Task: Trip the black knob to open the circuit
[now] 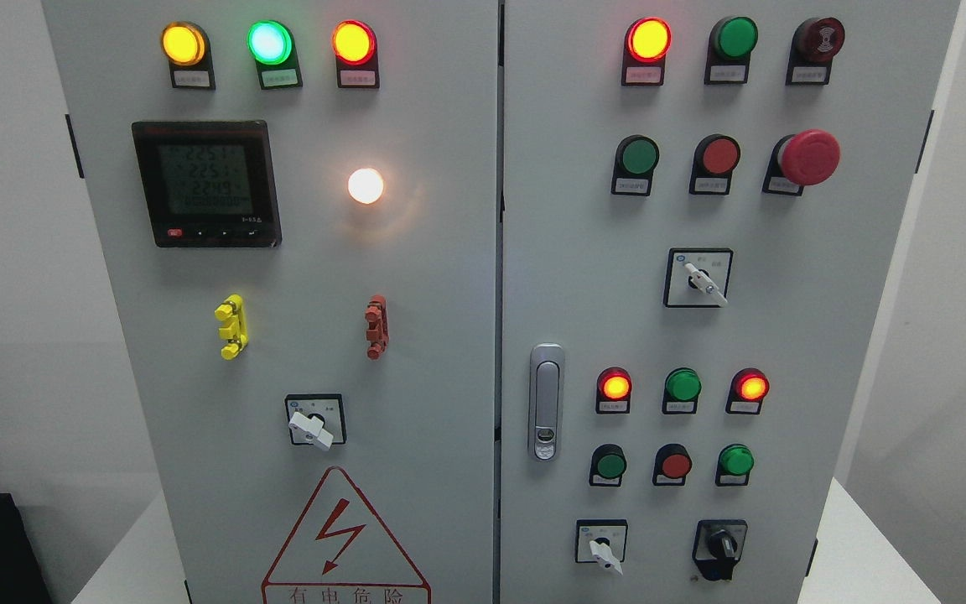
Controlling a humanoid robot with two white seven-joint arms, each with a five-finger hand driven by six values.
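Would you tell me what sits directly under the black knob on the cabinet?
Only bare grey door shows below the black knob; the picture's bottom edge cuts off anything lower.

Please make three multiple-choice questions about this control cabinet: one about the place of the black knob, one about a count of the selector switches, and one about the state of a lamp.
1. Where is the black knob?
A. Top left of the left door
B. Bottom right of the right door
C. Beside the digital meter

2. How many white-handled selector switches show on the cabinet?
A. One
B. Three
C. Five

3. What is the state of the white lamp on the left door?
A. Lit
B. Dark
C. Covered by a hand

Answers: 1 B, it sits low on the right door, right of a white selector. 2 B, one on the left door, two on the right door. 3 A, it glows brightly. No robot hand is in view.
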